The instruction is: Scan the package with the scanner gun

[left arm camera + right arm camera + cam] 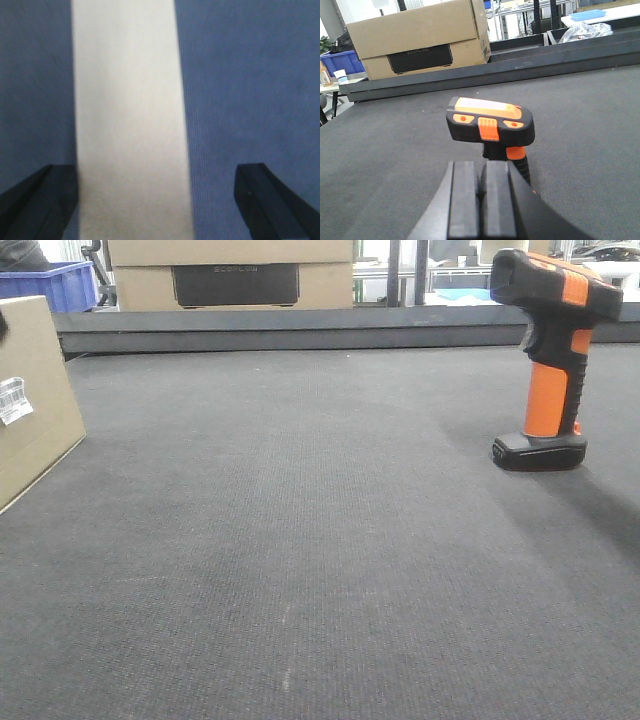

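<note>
The package, a plain brown box with a small white label, stands at the far left of the front view. In the left wrist view its pale top runs between the wide-apart fingers of my left gripper; the left finger lies by the box's edge and the right finger is well clear of it. The scanner gun stands upright on its black base at the right. My right gripper is shut and empty just in front of the scanner gun.
A large cardboard box with a dark panel sits beyond the table's raised black back edge. A blue crate is at the back left. Dark grey mat covers the table between package and scanner.
</note>
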Robot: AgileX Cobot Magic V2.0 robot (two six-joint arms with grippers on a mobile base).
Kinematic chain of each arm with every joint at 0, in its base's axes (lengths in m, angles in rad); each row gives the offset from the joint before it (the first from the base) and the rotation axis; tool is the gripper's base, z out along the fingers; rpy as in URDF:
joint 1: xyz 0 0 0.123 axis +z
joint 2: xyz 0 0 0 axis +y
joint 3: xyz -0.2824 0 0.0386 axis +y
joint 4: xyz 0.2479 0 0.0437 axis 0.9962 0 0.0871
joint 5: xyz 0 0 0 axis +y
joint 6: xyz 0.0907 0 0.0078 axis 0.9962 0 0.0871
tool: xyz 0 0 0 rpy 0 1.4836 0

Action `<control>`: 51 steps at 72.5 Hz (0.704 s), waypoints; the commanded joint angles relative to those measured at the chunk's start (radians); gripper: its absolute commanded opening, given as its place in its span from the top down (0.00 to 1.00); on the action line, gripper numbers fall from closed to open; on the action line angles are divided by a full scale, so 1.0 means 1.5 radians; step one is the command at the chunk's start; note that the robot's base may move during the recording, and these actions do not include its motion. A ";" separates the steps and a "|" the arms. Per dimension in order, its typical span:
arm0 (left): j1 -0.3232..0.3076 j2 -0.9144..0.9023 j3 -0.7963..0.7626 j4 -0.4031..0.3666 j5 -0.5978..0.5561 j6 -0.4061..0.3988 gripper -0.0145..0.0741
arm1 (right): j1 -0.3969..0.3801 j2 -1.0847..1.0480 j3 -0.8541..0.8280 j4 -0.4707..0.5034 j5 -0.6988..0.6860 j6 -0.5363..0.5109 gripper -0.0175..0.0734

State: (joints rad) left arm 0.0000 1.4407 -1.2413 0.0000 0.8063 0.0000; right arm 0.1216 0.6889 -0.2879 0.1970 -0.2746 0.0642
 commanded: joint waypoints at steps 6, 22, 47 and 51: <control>0.001 -0.061 -0.036 0.007 -0.003 0.000 0.24 | 0.001 -0.004 0.000 -0.006 -0.011 -0.002 0.99; 0.001 -0.150 -0.027 0.007 0.044 -0.055 0.57 | 0.001 -0.004 0.000 -0.006 -0.011 -0.002 0.99; 0.001 -0.392 0.237 0.005 -0.191 -0.065 0.96 | 0.001 -0.004 0.000 -0.023 0.034 -0.002 0.99; 0.001 -0.431 0.287 0.005 -0.245 -0.065 0.96 | 0.001 -0.008 0.000 -0.076 0.045 -0.002 0.99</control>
State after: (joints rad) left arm 0.0000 0.8728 -0.8892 0.0091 0.5707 -0.0904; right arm 0.1216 0.6867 -0.2879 0.1645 -0.2204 0.0642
